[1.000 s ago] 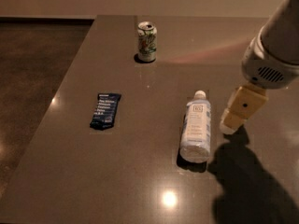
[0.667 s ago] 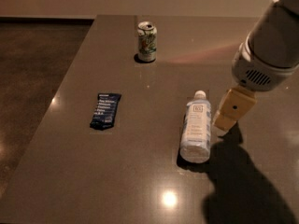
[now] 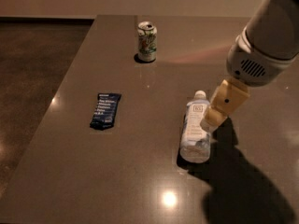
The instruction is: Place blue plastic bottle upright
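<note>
blue plastic bottle (image 3: 192, 127) lies on its side on the desk (image 3: 135, 176), right of the middle, with its white cap pointing to the far edge and its clear ribbed base nearest the camera. its pale label faces up.

the arm comes in from the upper right corner. a broad white-and-grey housing with a small vent grille sits above the bottle's right side, and a tan wrist section slopes down and to the left from it. the hand (image 3: 209, 124) is at the lower end of that slope, low over the desk at the bottle's right flank, about level with the label. its tan tip overlaps the bottle's right edge in this view; whether it touches the plastic cannot be told. whether the hand is released or clenched cannot be told either, and it is not seen to be grasping anything.

the arm throws a dark shadow on the desk to the right of the bottle and toward the camera.

a green-and-white soda can (image 3: 147, 41) stands upright near the far edge, well apart from the bottle. a dark-blue snack bar wrapper (image 3: 105, 110) lies flat to the bottle's left, also apart from it.
</note>
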`<state>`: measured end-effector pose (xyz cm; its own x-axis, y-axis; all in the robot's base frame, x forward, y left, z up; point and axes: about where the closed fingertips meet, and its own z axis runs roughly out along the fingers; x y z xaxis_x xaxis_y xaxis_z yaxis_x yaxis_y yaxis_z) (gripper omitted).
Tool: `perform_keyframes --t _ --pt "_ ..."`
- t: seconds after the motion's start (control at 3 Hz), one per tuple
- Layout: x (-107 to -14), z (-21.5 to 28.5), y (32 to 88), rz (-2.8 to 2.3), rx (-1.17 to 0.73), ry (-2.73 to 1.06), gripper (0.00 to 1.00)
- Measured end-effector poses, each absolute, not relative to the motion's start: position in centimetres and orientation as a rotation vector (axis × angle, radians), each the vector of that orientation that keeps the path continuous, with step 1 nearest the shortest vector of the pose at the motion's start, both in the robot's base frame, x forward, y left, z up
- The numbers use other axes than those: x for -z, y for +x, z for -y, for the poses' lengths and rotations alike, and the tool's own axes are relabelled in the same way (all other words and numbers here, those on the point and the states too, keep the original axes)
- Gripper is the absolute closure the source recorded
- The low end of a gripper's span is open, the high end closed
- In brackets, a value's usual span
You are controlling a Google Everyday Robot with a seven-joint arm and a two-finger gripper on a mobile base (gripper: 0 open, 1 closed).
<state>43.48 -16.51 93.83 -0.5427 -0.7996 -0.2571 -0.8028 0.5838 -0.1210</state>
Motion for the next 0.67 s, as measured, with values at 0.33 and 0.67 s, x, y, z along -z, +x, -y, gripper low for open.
perform_keyframes --t 0.33,0.67 --pt "-93.81 14.08 43.32 -2.631 -0.076 -1.116 0.00" --pt "-92.88 13.45 43.61 -2.718 -0.082 -0.926 0.00"
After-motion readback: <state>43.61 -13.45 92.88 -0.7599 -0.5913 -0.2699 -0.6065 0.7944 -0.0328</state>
